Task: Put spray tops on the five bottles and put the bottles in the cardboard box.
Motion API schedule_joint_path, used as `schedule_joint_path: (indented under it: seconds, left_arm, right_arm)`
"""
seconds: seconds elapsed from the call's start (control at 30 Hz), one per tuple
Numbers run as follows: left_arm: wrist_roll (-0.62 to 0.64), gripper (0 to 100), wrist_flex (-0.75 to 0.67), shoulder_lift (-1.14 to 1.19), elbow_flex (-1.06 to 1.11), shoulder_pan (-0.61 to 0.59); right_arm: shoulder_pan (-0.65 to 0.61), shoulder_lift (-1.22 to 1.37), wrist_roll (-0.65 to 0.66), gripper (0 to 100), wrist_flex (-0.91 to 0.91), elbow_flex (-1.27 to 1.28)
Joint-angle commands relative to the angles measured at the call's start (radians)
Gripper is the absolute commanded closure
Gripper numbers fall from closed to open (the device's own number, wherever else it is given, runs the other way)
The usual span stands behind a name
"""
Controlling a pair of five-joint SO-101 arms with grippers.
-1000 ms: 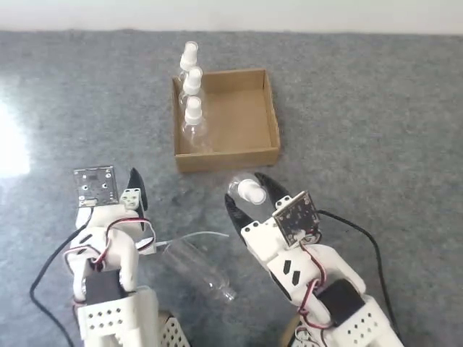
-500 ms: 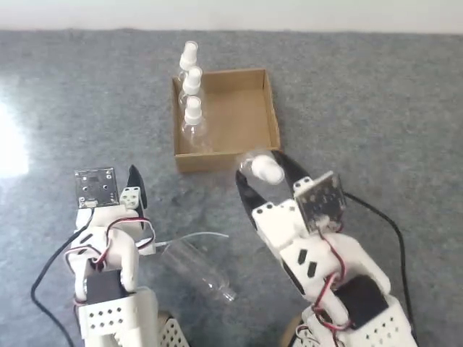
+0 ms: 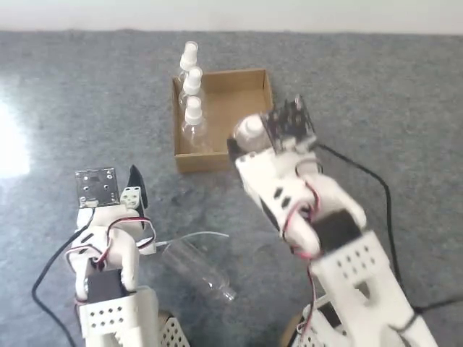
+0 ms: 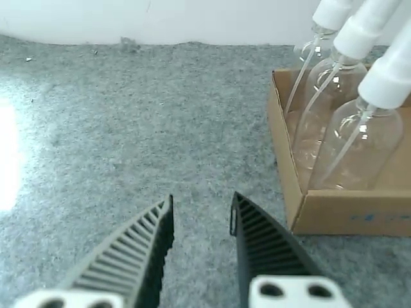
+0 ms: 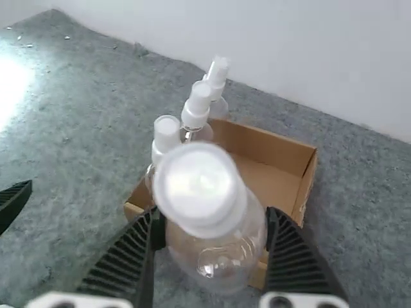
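Over the near right corner of the cardboard box (image 3: 273, 108), in the high view, the right gripper (image 3: 249, 143) is holding a capped bottle (image 3: 251, 129) with its white top facing up. Three topped bottles (image 3: 193, 108) are standing in a row along the box's left wall. On the near side of the box, between the two arms, an uncapped bottle (image 3: 199, 267) is lying on its side on the grey counter (image 3: 362, 72). A thin tube (image 3: 195, 236) is curving just beside it; it is perhaps a loose spray top's stem, but the view is too faint to say. The left gripper (image 3: 130, 189) is sitting near the box's near left corner, apart from it.

From the left wrist view, the left gripper (image 4: 202, 202) is showing its fingers spread and grasping nothing, pointing past the box's left wall (image 4: 302, 192), where the three topped bottles (image 4: 327, 102) are lining up.

From the right wrist view, the right gripper (image 5: 212, 221) is pressing its fingers (image 5: 138, 256) against both sides of the capped bottle (image 5: 215, 244), above the box's near edge (image 5: 282, 154).
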Motion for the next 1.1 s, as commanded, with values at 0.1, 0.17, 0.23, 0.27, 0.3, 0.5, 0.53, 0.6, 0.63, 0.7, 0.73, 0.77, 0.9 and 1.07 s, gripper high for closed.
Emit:
schedule_joint_path:
  seconds: [0.1, 0.17, 0.23, 0.27, 0.3, 0.5, 0.53, 0.6, 0.63, 0.7, 0.73, 0.77, 0.9, 1.07]
  left_arm:
    - [-0.008, 87, -0.028, -0.017, -0.012, -0.006]
    - [-0.008, 87, -0.028, -0.017, -0.012, -0.006]
    - [-0.008, 87, -0.029, -0.017, -0.012, -0.006]
    - [-0.008, 87, -0.029, -0.017, -0.012, -0.006]
    - [-0.008, 87, -0.029, -0.017, -0.012, -0.006]
    - [-0.008, 87, -0.029, -0.017, -0.012, -0.006]
    - [-0.008, 87, -0.029, -0.017, -0.012, -0.006]
    - [-0.008, 87, -0.029, -0.017, -0.012, -0.006]
    - [-0.008, 87, -0.029, -0.017, -0.012, -0.006]
    - [-0.008, 87, -0.029, -0.017, -0.012, -0.006]
    - [-0.008, 87, -0.029, -0.017, -0.012, -0.006]
    - [-0.008, 87, -0.029, -0.017, -0.012, -0.006]
    - [-0.008, 87, -0.029, -0.017, -0.012, -0.006]
    - [-0.008, 87, -0.029, -0.017, -0.012, -0.006]
  right_arm:
    - [0.056, 0.252, -0.008, 89.4, -0.067, -0.206]
    - [0.058, 0.32, -0.008, 89.4, -0.064, -0.253]
    - [0.065, 0.377, -0.008, 89.4, -0.065, -0.293]
    - [0.067, 0.406, -0.008, 89.4, -0.065, -0.316]
    - [0.067, 0.433, -0.008, 89.4, -0.065, -0.339]
    - [0.067, 0.596, -0.008, 89.4, -0.065, -0.48]
    - [0.068, 0.622, -0.008, 89.4, -0.065, -0.505]
    - [0.079, 0.677, -0.008, 89.4, -0.065, -0.554]
    - [0.084, 0.705, -0.009, 89.4, -0.065, -0.582]
    - [0.09, 0.765, -0.009, 89.4, -0.065, -0.638]
    - [0.099, 0.796, -0.009, 89.4, -0.065, -0.667]
    - [0.107, 0.829, -0.009, 89.4, -0.065, -0.698]
    - [0.119, 0.96, -0.011, 89.4, -0.065, -0.815]
    - [0.139, 1.079, -0.011, 89.4, -0.065, -0.921]
